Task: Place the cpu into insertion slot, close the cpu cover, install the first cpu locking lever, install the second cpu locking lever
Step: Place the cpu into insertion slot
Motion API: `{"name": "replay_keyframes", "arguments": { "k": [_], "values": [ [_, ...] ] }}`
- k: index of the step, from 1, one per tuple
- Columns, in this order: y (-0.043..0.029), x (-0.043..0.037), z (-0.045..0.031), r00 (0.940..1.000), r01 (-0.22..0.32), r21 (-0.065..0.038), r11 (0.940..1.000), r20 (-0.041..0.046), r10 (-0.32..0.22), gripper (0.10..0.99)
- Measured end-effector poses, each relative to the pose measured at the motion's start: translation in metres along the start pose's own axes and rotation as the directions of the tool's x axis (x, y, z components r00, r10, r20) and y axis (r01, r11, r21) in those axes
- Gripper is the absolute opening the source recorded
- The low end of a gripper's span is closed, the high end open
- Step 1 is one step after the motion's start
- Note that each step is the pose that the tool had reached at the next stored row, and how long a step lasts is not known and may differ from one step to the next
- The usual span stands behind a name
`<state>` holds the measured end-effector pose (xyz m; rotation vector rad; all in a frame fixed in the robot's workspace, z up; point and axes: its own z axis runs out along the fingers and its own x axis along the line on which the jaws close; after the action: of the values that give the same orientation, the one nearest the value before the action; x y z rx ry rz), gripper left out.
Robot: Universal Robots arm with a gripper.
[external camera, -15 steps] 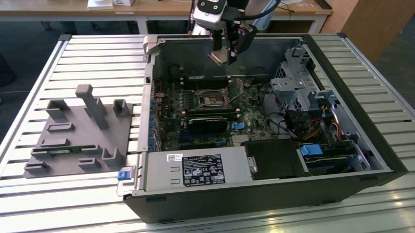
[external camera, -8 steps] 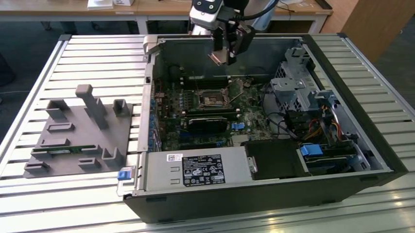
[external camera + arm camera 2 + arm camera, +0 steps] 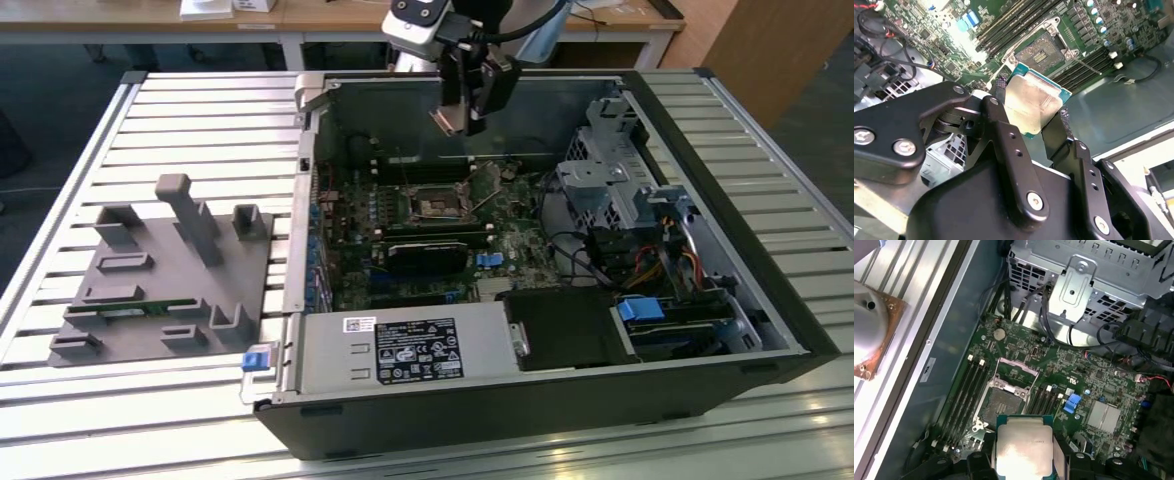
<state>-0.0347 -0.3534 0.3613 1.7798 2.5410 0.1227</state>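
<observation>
Gripper [image 3: 1032, 100] jaws pinching the cpu [image 3: 1035, 106] by two opposite edges, its metal face showing in both wrist views; chip held in air above the motherboard [image 3: 1089, 370]. Below it, well apart, the insertion slot [image 3: 1002, 407] lies uncovered with its contact field exposed. Beyond, the open computer case [image 3: 534, 410] rests on a slatted table [image 3: 200, 110].

Slatted metal worktop [image 3: 200, 115]: carries open computer case [image 3: 534, 410]; grey parts fixture [image 3: 147, 275] beside case, exterior view's left.
</observation>
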Motion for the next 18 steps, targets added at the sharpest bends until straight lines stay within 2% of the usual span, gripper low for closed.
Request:
{"name": "replay_keyframes", "arguments": {
  "k": [9,18],
  "values": [
    [-0.0003,0.0002,0.0009,0.9973,-0.072,-0.001,0.9974,0.0062,0.072,0.541],
    [-0.0004,0.0003,0.0017,0.9909,-0.134,-0.003,0.991,0.0114,0.134,0.541]
  ]
}}
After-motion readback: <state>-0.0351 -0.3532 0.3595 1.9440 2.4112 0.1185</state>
